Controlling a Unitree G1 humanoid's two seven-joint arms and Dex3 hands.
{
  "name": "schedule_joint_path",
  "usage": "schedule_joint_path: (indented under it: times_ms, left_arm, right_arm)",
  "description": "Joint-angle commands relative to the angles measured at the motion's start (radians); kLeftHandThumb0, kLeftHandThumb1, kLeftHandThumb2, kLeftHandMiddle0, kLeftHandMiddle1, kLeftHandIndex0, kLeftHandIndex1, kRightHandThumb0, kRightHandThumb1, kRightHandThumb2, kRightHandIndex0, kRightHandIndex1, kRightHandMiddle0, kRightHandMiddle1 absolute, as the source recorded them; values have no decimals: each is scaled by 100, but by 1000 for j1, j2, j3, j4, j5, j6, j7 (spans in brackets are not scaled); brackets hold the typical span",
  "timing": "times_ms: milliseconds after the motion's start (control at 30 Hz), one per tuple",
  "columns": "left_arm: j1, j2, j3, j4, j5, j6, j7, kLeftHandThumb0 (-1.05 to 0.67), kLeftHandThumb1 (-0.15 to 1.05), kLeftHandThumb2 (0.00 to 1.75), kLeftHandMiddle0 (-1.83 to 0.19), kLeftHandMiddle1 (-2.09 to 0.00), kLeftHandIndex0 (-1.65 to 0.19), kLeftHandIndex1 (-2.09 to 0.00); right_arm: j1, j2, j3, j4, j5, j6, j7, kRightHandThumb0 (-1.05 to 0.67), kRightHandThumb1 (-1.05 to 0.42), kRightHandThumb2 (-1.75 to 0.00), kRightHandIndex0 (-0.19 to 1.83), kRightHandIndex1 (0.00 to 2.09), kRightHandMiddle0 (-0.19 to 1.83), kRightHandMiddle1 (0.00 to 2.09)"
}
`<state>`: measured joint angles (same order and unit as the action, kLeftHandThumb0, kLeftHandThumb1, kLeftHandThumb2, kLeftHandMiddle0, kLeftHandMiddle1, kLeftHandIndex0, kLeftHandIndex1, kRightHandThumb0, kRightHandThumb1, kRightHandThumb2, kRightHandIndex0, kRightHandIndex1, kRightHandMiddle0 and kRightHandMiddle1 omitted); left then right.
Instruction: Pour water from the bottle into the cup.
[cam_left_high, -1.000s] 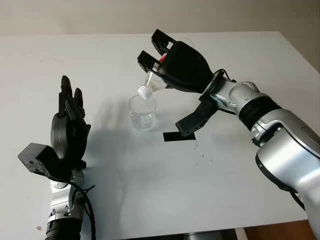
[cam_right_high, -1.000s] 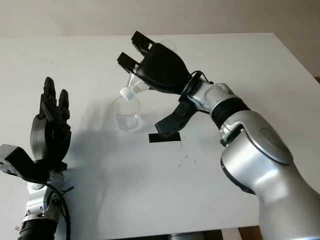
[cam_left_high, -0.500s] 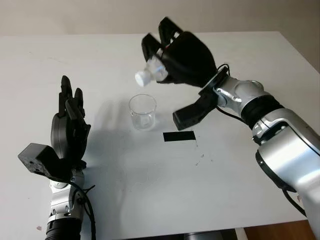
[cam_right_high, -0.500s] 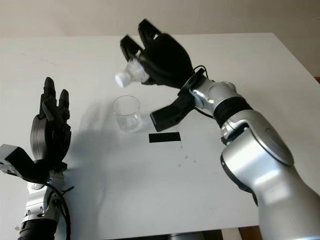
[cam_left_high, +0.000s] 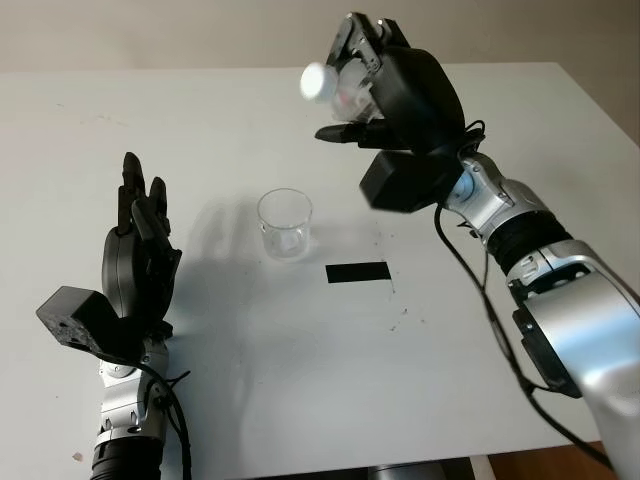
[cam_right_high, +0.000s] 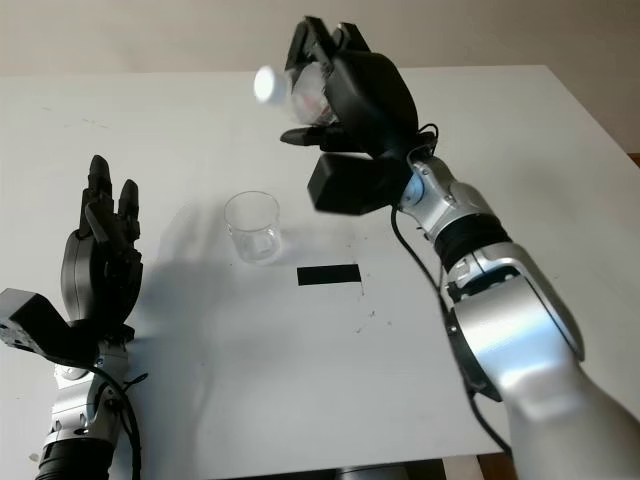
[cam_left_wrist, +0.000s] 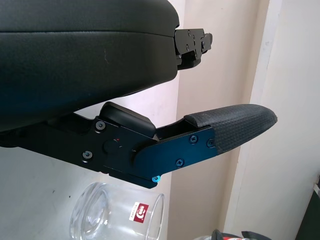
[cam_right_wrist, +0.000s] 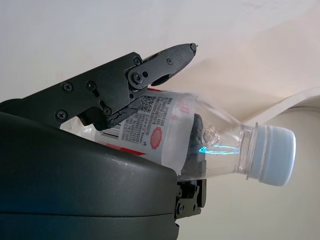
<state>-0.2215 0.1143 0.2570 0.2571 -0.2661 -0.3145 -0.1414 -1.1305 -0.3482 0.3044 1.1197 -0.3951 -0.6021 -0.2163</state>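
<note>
1. The step in hand looks like the end of the pour or the lift away from it — the right hand (cam_left_high: 395, 85) holds the water bottle (cam_right_wrist: 200, 137) high above the table (cam_left_high: 300, 380), beyond the glass cup (cam_left_high: 285, 223) and off to its right, no longer over the rim.

2. The bottle lies roughly level in the grasp, with its white cap (cam_left_high: 316, 80) on and pointing toward the left side of the scene. Whether any water is in the cup I cannot tell.

3. The right hand's fingers (cam_right_wrist: 150, 70) are curled narrowly around the labelled body of the bottle, one across the label and the palm shell pressing from the other side; the neck and cap stick out free.

4. The cup stands upright on the table, near its middle, just beyond a strip of black tape (cam_left_high: 357, 272) and well apart from both hands.

5. The left hand (cam_left_high: 138, 265) is held upright at the near left, open and holding nothing; in its wrist view the cup sits just past one finger (cam_left_wrist: 220, 132), not touched.

6. Judged from this, the next move calls for either bringing the bottle back over the cup and tipping its mouth down — if more is wanted — or turning it upright and setting it down clear of the cup.
</note>
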Motion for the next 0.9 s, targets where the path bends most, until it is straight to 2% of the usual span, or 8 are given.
schedule_joint_path:
  times_ms: [0, 233, 367, 400, 500, 633, 800, 867]
  left_arm:
    - [26, -4, 0, -5, 5, 4, 2, -92, 105, 76, 19, -27, 9, 0]
    - [30, 1, -2, -17, 1, 17, -8, -91, 105, 77, 19, -25, 11, 0]
    - [29, 1, 1, -17, -2, 20, -11, -90, 105, 76, 19, -25, 10, 0]
    - [29, 2, 2, -16, -1, 20, -10, -90, 105, 75, 19, -25, 10, 0]
    - [26, 2, 2, -15, 4, 17, -7, -89, 105, 75, 19, -26, 9, 0]
    - [27, 4, 3, -19, 0, 19, -11, -89, 105, 76, 19, -27, 9, 0]
    - [31, 6, 5, -29, -4, 27, -14, -89, 105, 75, 19, -26, 10, 0]
    - [31, 4, 6, -32, -3, 24, -11, -90, 105, 74, 19, -28, 9, 0]
  right_arm:
    - [24, 5, -48, -57, 51, 17, 53, -15, -105, -18, 107, 209, 71, 209]
    - [123, 15, -137, -228, 170, 121, 232, -19, -105, -18, 106, 209, 72, 209]
    - [158, 23, -178, -316, 237, 229, 332, -19, -105, -21, 110, 209, 77, 209]
    - [165, 27, -190, -340, 257, 267, 358, -19, -105, -22, 111, 209, 79, 209]
    - [194, 42, -252, -458, 390, 498, 488, -16, -105, -30, 121, 209, 85, 209]
    - [232, 42, -296, -609, 484, 754, 559, -16, -105, -31, 125, 209, 86, 209]
    - [280, 52, -326, -730, 542, 934, 582, -17, -105, -32, 130, 209, 82, 209]
    - [292, 57, -335, -765, 563, 993, 585, -17, -105, -35, 138, 209, 78, 209]
